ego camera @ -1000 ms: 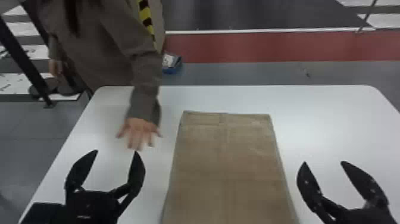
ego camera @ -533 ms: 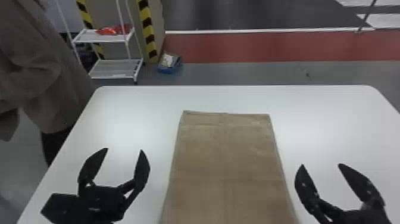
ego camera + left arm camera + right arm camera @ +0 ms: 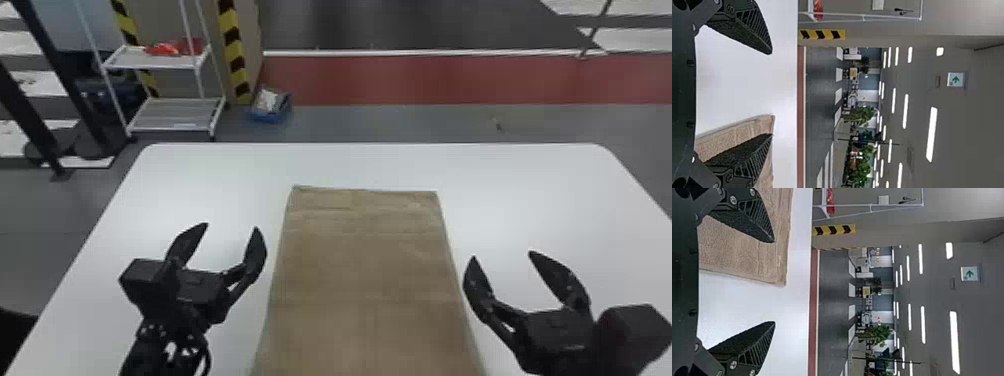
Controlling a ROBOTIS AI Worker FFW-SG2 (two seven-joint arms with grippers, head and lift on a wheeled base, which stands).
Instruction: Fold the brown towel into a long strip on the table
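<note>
On the white bench (image 3: 565,195), the brown towel (image 3: 370,280) is laid flat between left gripper (image 3: 230,227) and right gripper (image 3: 502,255), fingers parted wide, nothing held; folds could be skewed by uneven pinches

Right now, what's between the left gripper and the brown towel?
Nothing but bare white table: in the head view, a narrow strip of it separates the left gripper, fingers open, from the near long edge of the brown towel.
</note>
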